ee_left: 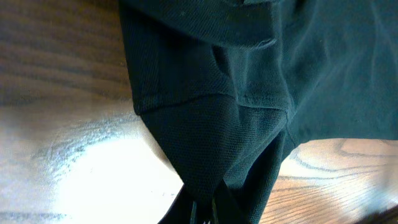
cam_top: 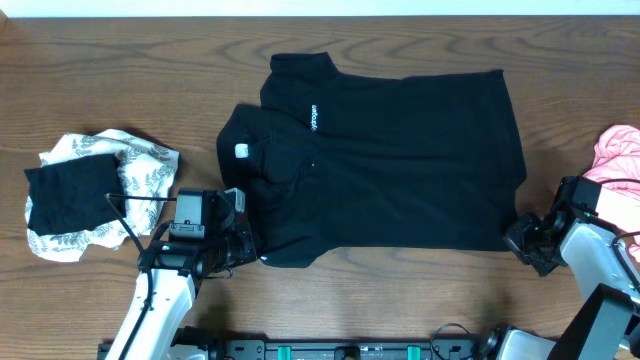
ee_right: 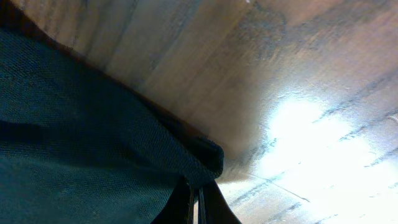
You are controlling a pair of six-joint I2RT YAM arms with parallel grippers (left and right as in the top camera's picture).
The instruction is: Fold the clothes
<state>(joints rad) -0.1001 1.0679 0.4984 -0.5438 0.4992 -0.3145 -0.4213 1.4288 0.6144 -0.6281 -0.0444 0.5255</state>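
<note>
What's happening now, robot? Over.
Left tool, right tool shut on near corners of black polo shirt. Shirt mostly flat on table. Nothing blocking.

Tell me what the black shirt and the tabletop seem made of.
The black shirt: matte knit, probably piqué cotton; fine textured weave shows close up. The tabletop: wood or wood-look laminate, smooth, slightly glossy; grain lines and a glare patch.

Small white lettering (cam_top: 313, 118) on the chest of the black polo shirt (cam_top: 420, 170), too small to read, white label (cam_top: 241, 151) at its neck, nothing legible
</note>
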